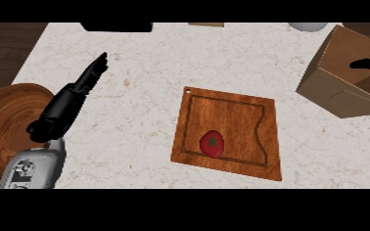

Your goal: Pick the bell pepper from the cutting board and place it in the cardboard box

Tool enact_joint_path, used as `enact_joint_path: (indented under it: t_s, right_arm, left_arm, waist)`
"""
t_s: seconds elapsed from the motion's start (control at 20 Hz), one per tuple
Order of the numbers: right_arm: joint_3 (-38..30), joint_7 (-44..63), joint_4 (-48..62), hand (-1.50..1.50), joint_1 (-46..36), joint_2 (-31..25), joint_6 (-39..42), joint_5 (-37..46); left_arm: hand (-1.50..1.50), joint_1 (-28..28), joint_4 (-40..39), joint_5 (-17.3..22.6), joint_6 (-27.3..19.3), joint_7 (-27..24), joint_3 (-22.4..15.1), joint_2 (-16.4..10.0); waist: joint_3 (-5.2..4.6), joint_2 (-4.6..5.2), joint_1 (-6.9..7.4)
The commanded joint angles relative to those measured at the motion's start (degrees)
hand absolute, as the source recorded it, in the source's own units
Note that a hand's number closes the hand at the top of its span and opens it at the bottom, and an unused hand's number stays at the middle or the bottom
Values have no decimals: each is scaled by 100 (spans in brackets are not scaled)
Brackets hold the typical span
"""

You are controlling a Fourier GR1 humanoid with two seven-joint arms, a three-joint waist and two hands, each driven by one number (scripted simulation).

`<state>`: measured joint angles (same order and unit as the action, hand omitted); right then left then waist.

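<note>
A red bell pepper with a green stem lies on the near left part of the wooden cutting board, which sits mid-counter. The open cardboard box stands at the right edge, behind and to the right of the board. My left hand is at the left, far from the board, open with straight fingers pointing away from me and holding nothing. Only a small black bit of my right hand shows at the right edge, over the box's open top.
A dark object sits at the counter's far edge, with a tan item and a white round object further right. A round wooden surface lies on the left part of the counter. Bare marble counter spans between my left hand and the board.
</note>
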<state>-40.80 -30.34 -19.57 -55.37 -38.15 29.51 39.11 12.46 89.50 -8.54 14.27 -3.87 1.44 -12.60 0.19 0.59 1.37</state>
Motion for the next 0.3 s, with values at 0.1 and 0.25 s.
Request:
enact_joint_path:
  t_s: [0.1,0.25]
  right_arm:
    - [-1068,721,768,-150,-86,-552,177,-928]
    - [-1226,506,787,-150,115,-821,57,-1074]
  left_arm:
    - [0,142,-82,47,130,45,72,-120]
    - [0,31,237,-97,-12,117,-202,123]
  waist:
    - [3,60,70]
    - [14,89,170]
